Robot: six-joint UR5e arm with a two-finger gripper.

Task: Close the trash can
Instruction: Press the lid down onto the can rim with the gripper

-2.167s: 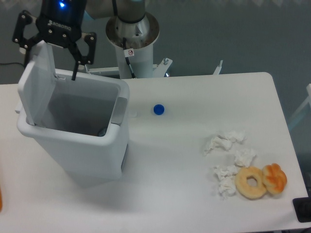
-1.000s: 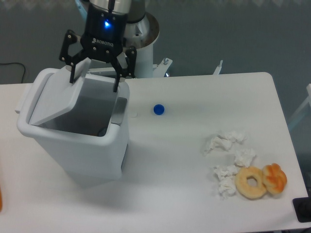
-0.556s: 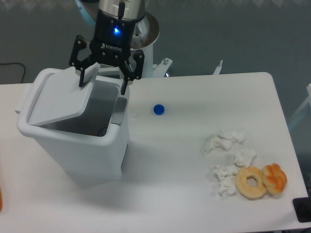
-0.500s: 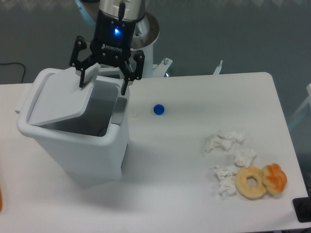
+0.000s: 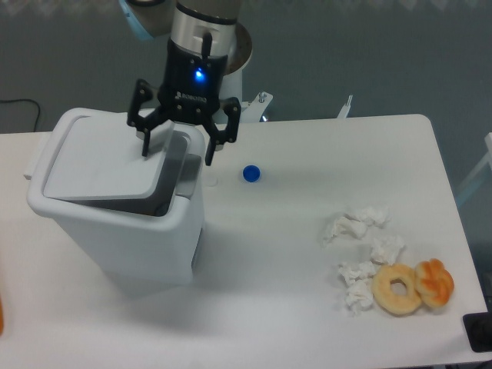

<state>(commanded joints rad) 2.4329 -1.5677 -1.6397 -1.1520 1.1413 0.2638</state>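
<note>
The trash can (image 5: 123,231) is a large white bin at the left of the table. Its flat white lid (image 5: 104,165) lies almost level over the opening, with a narrow dark gap left along the right side by the grey latch tab (image 5: 188,177). My gripper (image 5: 175,151) hangs open over the lid's right edge. Its left finger (image 5: 147,141) touches the lid's top near the far right corner. The right finger reaches down past the can's rim on the right. Nothing is held between the fingers.
A blue bottle cap (image 5: 250,174) lies on the table right of the can. Crumpled white tissues (image 5: 361,246) and two doughnuts (image 5: 412,287) sit at the front right. The arm's base pedestal (image 5: 223,69) stands behind the can.
The lid swung down from nearly upright to almost flat as my open gripper moved rightward and lower across the can's top.
</note>
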